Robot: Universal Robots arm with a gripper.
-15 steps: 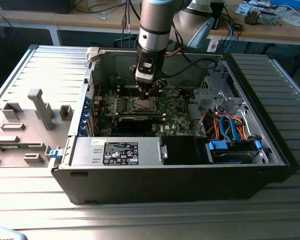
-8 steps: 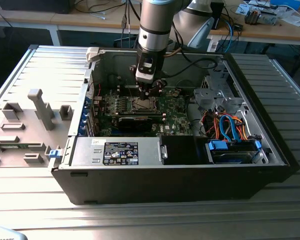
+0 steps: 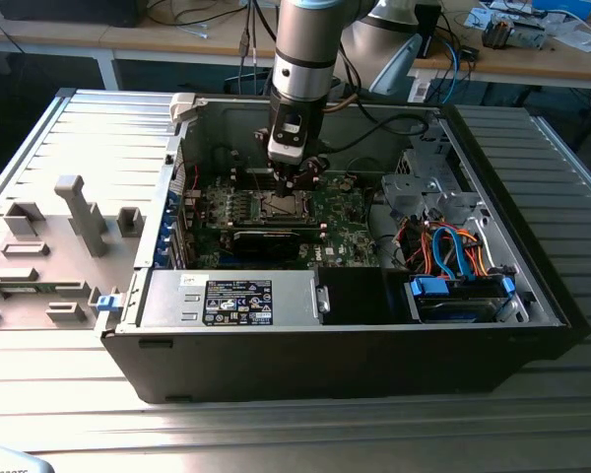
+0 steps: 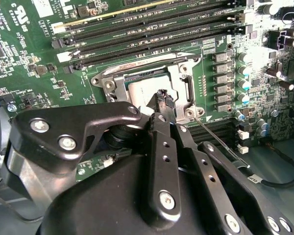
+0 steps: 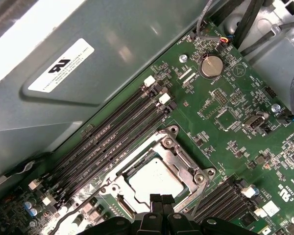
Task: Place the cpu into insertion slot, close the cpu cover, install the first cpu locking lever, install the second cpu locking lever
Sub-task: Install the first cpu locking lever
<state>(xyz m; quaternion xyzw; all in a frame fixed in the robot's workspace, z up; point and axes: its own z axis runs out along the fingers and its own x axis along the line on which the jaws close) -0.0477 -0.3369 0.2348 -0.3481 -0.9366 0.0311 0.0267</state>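
The exterior view looks down from high and well back, across the open computer case (image 3: pixel 374 365), with the cpu (image 3: pixel 279 205) deep inside near mid-frame. Both wrist views hang close above the cpu, facing steeply down past the tool (image 5: pixel 161 199) from opposite sides of it; they share the cpu and neighbouring memory slots (image 5: pixel 120 125).

We hold our arm (image 3: pixel 305 44) upright, reaching straight down, our gripper (image 5: pixel 161 199) fingers pressed together, tips touching.
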